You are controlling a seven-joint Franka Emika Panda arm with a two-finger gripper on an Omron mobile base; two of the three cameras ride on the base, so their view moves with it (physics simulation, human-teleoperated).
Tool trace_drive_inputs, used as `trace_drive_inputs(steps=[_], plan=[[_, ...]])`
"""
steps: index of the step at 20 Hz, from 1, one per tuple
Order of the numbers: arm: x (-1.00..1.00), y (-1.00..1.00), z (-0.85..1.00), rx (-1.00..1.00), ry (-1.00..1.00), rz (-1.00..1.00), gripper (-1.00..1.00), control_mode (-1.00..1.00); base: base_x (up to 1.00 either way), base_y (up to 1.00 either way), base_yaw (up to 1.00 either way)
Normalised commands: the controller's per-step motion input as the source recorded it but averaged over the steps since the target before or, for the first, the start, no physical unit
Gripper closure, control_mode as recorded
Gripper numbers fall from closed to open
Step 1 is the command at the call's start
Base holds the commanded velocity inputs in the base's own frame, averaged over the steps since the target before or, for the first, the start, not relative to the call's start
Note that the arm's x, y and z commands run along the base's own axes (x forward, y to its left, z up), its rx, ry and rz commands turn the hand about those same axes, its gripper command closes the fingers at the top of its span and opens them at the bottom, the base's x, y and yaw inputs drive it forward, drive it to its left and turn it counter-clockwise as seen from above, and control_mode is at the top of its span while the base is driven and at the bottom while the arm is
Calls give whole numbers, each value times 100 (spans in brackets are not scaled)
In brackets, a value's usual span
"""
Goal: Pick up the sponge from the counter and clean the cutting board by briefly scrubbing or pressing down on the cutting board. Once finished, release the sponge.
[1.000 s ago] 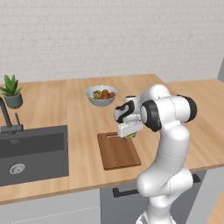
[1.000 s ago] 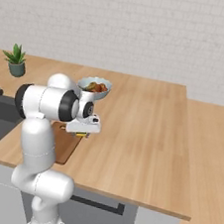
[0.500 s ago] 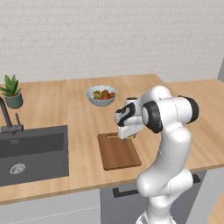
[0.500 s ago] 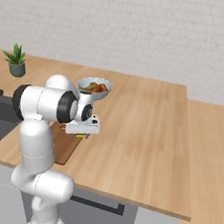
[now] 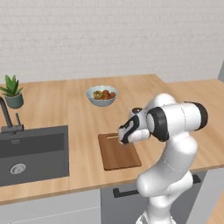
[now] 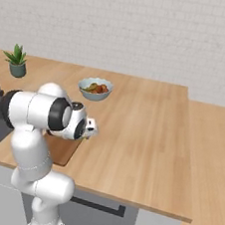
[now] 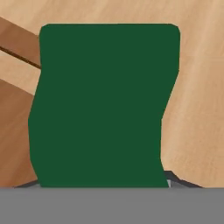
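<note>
sponge gripped and pressed at the cutting board's far edge

the gripper [image 5: 124, 141] is closed on the sponge [image 7: 105, 105]; in the hand view the dark green block bulges past the finger tips and its sides look pinched inward, so it reads as soft and light, likely to deform rather than slip. taking it across the narrow sides, as here, seems a sound hold; its wide green face points at the camera. the sponge sits low over the far right corner of the cutting board [image 5: 118, 154], at the seam between the reddish board and the lighter table [image 5: 65, 109], apparently touching or nearly touching. the board looks stiff and flat, and may slide under a hard sideways scrub. a bowl of fruit [image 5: 101, 95] stands farther back, well apart.
</note>
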Motion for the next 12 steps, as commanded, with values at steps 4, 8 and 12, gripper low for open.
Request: trace_drive_inputs(steps=[4, 8, 12], plan=[[-81, -12, -9, 0, 43, -1, 100, -100, 0, 0, 0], [-83, -11, 0, 0, 58, 0, 100, -100, 0, 0, 0], [-85, -8, 0, -1, 74, 0, 100, -100, 0, 0, 0]])
